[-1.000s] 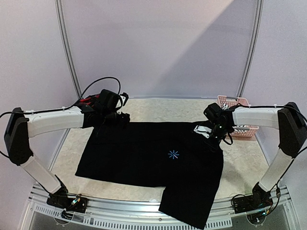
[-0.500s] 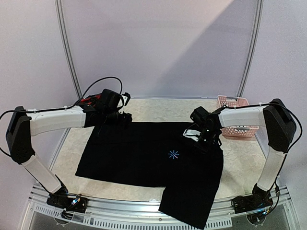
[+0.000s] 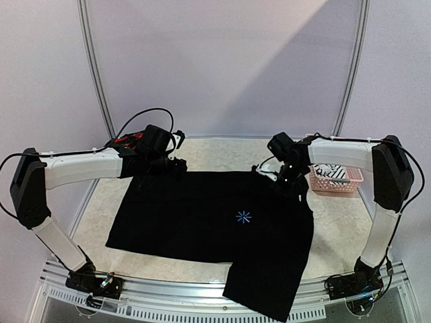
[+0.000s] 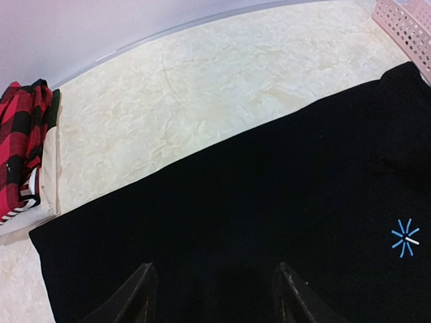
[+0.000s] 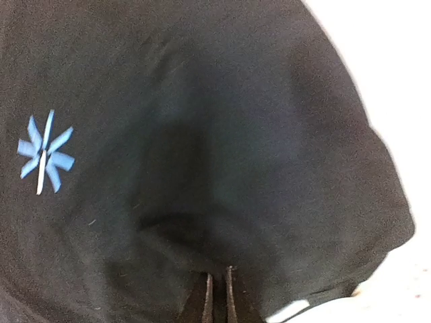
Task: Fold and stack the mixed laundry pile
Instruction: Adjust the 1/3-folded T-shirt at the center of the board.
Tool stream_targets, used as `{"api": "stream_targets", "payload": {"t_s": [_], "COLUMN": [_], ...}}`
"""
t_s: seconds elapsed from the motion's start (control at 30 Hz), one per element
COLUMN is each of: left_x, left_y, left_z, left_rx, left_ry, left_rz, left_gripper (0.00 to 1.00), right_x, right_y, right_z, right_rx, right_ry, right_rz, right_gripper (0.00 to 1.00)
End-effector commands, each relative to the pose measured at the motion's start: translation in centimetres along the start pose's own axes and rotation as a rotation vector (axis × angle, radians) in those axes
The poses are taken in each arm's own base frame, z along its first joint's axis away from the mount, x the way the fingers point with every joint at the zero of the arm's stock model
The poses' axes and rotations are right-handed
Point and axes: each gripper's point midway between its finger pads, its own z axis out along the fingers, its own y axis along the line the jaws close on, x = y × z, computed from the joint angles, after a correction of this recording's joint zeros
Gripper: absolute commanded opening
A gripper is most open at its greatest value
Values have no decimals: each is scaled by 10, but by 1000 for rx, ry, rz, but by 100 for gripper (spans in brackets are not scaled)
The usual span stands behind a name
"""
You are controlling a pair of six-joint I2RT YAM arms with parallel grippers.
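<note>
A large black T-shirt [image 3: 215,222] with a small blue star mark [image 3: 243,216] lies spread flat on the table, one part hanging over the near edge. My right gripper [image 3: 286,180] is at the shirt's far right edge. In the right wrist view its jaws [image 5: 217,282] stand shut, pinching a puckered fold of the black T-shirt [image 5: 202,134]. My left gripper [image 3: 168,165] hovers over the far left edge, open, with only flat black cloth [image 4: 222,202] between its fingers [image 4: 145,279]. A red-and-black plaid piece [image 4: 20,128] lies at the far left.
A pink perforated basket [image 3: 333,176] stands at the far right of the table, with something black-and-white striped inside. A striped cloth edge [image 4: 20,205] shows under the plaid piece. Bare marbled tabletop [image 4: 202,81] lies behind the shirt.
The right arm has swung left and toward the far side, and its jaws have gone from open to shut on the shirt's far right edge. The left arm has barely moved.
</note>
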Motion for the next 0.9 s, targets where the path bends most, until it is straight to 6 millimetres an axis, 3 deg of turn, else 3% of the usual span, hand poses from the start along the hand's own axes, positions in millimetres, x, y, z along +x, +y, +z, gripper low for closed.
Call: {"api": "stream_targets", "payload": {"t_s": [0.0, 0.07, 0.17, 0.3, 0.47, 0.53, 0.67, 0.87], "left_x": [-6, -6, -6, -7, -9, -9, -10, -9], "left_y": [-4, -5, -6, -6, -8, -9, -9, -10], "left_z": [2, 2, 2, 0, -2, -2, -3, -3], "left_rx": [30, 35, 38, 40, 51, 55, 59, 62], "left_ry": [-3, -1, 0, -1, -5, -5, -8, -3], "left_rz": [-8, -9, -8, -7, -13, -15, -15, -8], "left_gripper": [60, 60, 60, 60, 60, 60, 60, 60], "right_x": [-13, -10, -7, -9, -1, 1, 0, -15], "right_y": [-45, -59, -66, -53, -21, -8, 4, -5], "right_z": [-7, 4, 10, -17, -43, -45, -29, -5], "right_rx": [10, 3, 6, -13, 1, -24, -60, -64], "right_ry": [-56, -36, -33, -101, -179, -191, -158, -120], "right_rz": [99, 144, 195, 172, -12, -67, -123, -138], "right_gripper": [14, 23, 27, 37, 31, 26, 22, 21]}}
